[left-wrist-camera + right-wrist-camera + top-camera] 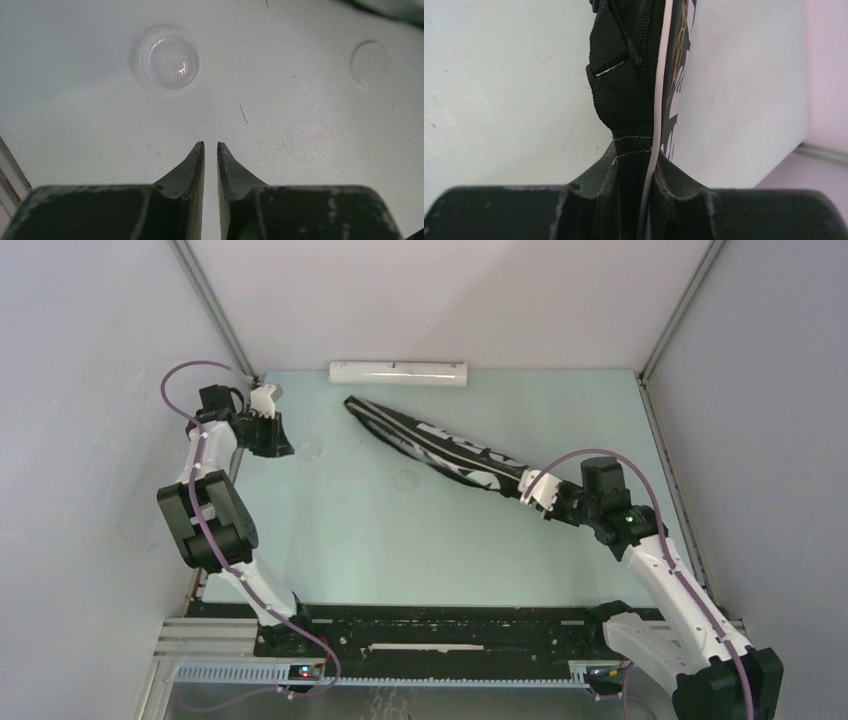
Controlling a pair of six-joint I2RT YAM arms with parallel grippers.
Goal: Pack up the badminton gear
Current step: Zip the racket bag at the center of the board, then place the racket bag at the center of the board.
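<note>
Black racquet bag and white tube on the table

The black racquet-shaped bag (440, 445) with white lettering was laid diagonally across the table, its narrow end toward the far wall and its wide end pinched at the seam, on edge, beside a woven strap (616, 75). The long white tube (398, 373) was laid flat along the far wall, just beyond the bag.

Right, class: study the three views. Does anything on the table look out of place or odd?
Two clear round caps lie loose on the table, near the empty left end effector, while the white tube rests at the far edge. The bag lies diagonally, pinched by the right end effector.
</note>
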